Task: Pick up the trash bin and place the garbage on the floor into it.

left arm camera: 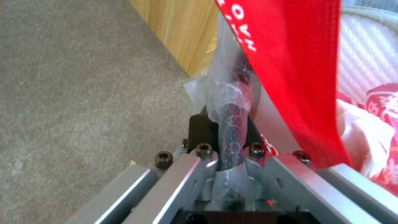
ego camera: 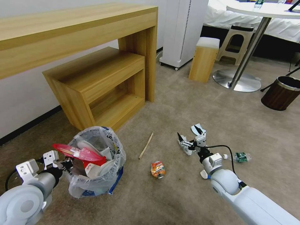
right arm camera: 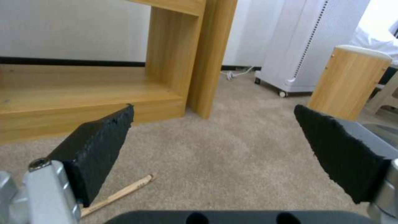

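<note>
Your left end effector [ego camera: 64,165] is clamped on the rim of the trash bin [ego camera: 95,162], with the crinkled plastic liner pinched between its black pads [left arm camera: 199,130], as the left wrist view shows. The bin sits low at your left on the carpet in front of the wooden table [ego camera: 78,56], and it already holds a red wrapper [ego camera: 78,153] lying across the top, along with white pieces beneath it. Your right end effector [ego camera: 191,139] hovers above the carpet to the right of the bin, its two black pads [right arm camera: 99,146] spread wide with nothing between them. On the floor between the two arms lie a wooden stick [ego camera: 146,145] and, nearer to you, a crushed orange can [ego camera: 157,169]. A clear bottle [ego camera: 239,157] with a green label lies on the carpet just right of your right arm. In the right wrist view the stick [right arm camera: 120,194] lies on the carpet close under the left pad. A brown wood-grain bin [ego camera: 281,92] stands well apart at the far right, near the round table's metal base [ego camera: 237,81].
</note>
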{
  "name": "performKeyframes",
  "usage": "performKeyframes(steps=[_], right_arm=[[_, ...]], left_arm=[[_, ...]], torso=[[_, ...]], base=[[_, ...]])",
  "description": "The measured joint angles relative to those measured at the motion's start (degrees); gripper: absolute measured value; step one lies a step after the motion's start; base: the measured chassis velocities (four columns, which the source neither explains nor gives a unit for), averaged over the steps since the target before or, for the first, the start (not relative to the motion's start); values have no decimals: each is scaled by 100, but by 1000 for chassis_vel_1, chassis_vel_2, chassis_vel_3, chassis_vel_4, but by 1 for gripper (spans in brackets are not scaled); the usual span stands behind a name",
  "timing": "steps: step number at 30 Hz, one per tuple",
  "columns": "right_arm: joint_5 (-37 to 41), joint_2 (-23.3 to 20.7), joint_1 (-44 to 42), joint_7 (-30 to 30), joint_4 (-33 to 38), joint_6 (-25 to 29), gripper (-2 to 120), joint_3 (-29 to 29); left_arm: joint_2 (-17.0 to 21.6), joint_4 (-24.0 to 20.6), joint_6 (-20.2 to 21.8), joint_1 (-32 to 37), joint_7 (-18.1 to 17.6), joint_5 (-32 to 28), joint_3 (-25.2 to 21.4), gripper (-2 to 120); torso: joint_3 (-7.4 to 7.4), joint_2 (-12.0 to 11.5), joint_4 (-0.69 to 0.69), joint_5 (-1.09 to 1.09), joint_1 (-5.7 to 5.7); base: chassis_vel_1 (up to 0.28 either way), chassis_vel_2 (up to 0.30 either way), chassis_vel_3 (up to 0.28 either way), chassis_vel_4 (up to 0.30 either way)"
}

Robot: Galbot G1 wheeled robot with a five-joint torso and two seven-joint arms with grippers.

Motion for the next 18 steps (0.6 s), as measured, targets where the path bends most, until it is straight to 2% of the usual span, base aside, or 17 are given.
performKeyframes(steps=[18], right_arm=[[-55, 8, -25, -1, -16, 9, 97, 12]], left_arm=[[5, -18, -10, -8, 4, 1, 19, 0]], torso=[[0, 0, 0, 0, 0]], base=[[-63, 65, 69, -67]])
